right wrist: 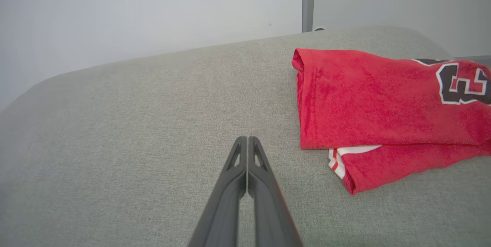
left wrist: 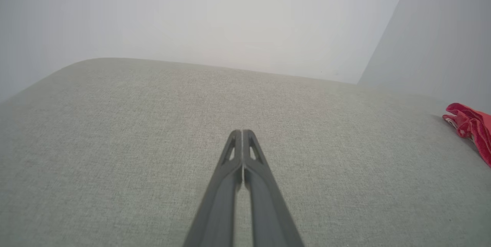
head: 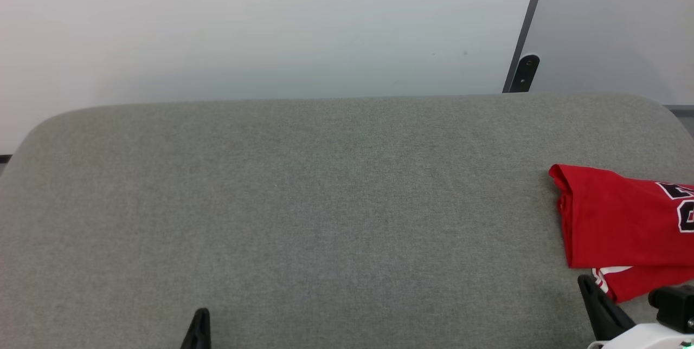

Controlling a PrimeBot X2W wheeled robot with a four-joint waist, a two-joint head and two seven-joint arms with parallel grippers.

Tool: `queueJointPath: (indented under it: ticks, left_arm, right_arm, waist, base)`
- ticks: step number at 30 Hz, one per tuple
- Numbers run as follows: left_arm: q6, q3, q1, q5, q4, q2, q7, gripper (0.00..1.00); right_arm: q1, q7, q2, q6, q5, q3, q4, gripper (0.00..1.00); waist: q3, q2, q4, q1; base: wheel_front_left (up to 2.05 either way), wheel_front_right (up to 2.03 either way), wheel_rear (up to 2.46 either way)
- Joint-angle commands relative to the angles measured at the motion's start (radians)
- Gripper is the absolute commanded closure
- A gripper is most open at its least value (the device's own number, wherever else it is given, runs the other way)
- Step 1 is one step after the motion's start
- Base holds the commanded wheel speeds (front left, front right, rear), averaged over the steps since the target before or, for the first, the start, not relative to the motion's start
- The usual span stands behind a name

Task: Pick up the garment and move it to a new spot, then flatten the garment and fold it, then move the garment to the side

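Note:
The garment [head: 618,219] is a red shirt with black, white-outlined lettering and a bit of white-and-red trim. It lies folded on the right edge of the grey padded surface [head: 325,202]. The right wrist view shows the garment [right wrist: 376,105] to the right of my right gripper [right wrist: 247,139], whose fingers are pressed together with nothing between them. The right gripper [head: 588,284] sits just left of the garment's near corner. My left gripper [left wrist: 242,132] is shut and empty above bare fabric, and the garment [left wrist: 470,126] lies far off to its right. The left gripper [head: 200,316] pokes up at the bottom.
A pale wall [head: 271,24] rises behind the padded surface. A dark vertical post [head: 523,56] with a black bracket stands at the back right, beside a grey panel [head: 612,24]. The surface has rounded far corners.

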Motion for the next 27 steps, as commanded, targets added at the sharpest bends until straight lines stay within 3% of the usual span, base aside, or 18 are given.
queueJointPath:
  ticks: [1,27]
  left_arm:
    - [-0.002,0.001,-0.005,-0.026,-0.001,0.000,0.004,1.00]
    - [-0.038,0.026,-0.122,-0.469,0.085,0.001,0.096,1.00]
  right_arm:
    - [-0.006,-0.001,0.002,0.000,0.023,-0.003,0.002,1.00]
    - [-0.076,-0.021,0.040,0.000,0.402,-0.031,0.086,1.00]
  waist:
    - [0.000,0.0000,0.000,0.0001]
    - [0.005,0.0000,0.001,0.0001]
  base:
    - [0.00,0.00,0.00]
    - [0.00,0.00,0.00]
